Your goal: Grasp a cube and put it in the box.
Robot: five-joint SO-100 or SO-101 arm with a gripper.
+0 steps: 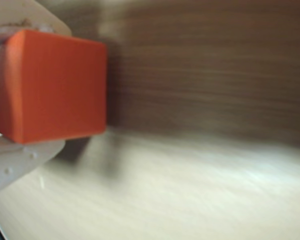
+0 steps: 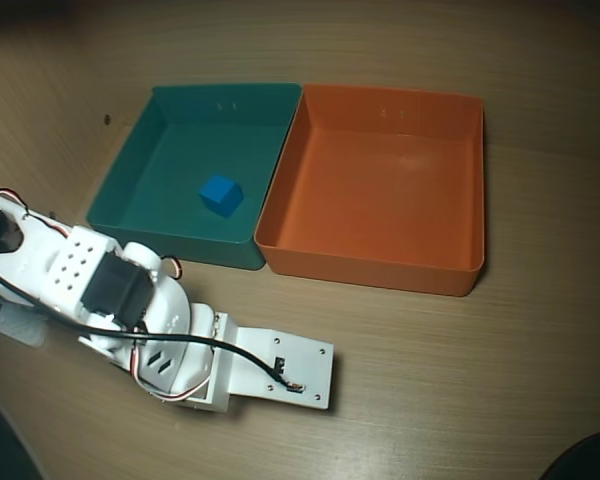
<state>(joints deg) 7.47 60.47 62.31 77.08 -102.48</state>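
**Cube held, box yet to reach**

The claw (image 1: 20, 85) is clamped on the orange cube (image 1: 52, 85), pale fingers (image 1: 25, 160) on either side of it, above the bench (image 1: 190, 190). The orange box (image 2: 460, 275) lies beyond the claw, empty. An early release would likely drop the cube short, or a sideways drift into the teal tray (image 2: 120, 190) holding the blue cube (image 2: 220, 194).

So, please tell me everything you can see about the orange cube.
In the wrist view the orange cube looks matte, solid and smooth, with slightly rounded edges. It sits clamped between two pale fingers of the gripper, one above and one below it, over the wooden table. The overhead view does not show it.
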